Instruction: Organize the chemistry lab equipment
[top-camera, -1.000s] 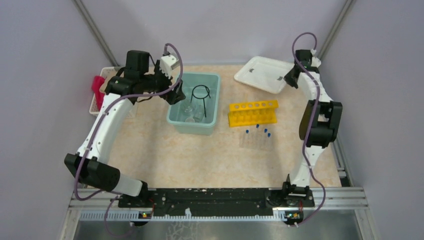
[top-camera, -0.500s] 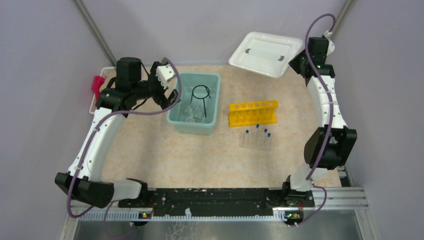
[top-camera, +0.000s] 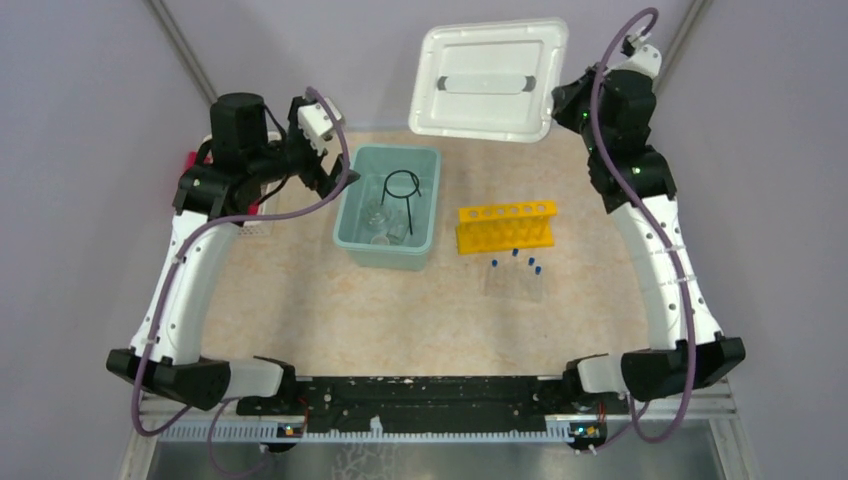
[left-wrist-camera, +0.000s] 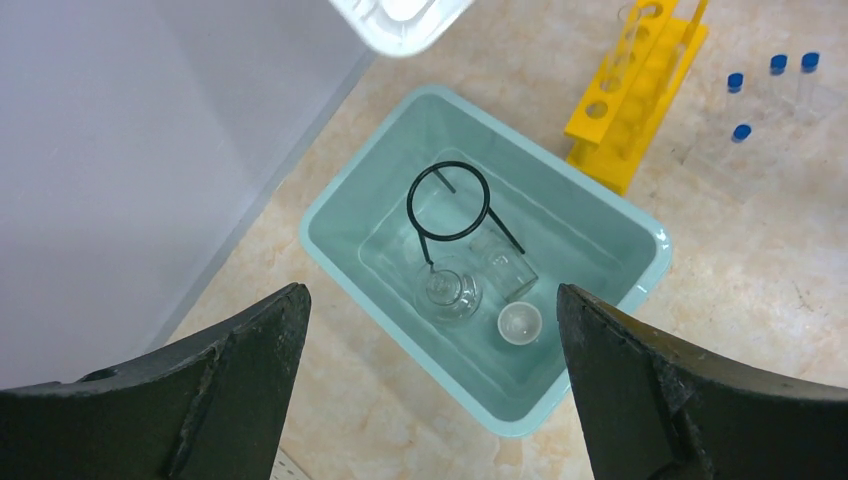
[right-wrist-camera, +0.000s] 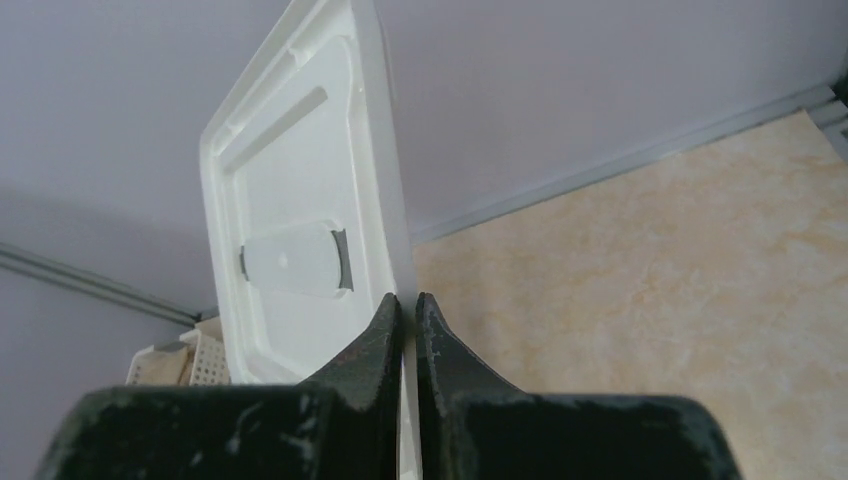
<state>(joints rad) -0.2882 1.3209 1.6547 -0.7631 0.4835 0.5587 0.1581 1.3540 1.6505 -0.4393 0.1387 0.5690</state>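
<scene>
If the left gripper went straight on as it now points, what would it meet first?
The left gripper would probably meet the glass beaker in the teal bin, beside the black wire ring; depth is unclear, so the ring might come first.

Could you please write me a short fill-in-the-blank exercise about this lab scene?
1. The white lid is clamped at its edge by the ____ gripper.
2. The left gripper hangs with its jaws ____ near the teal bin.
3. The black wire ring lies ____ the teal bin.
4. The blue-capped test tubes lie on the table in front of the ____ rack.
Missing words: right; open; inside; yellow.
</scene>
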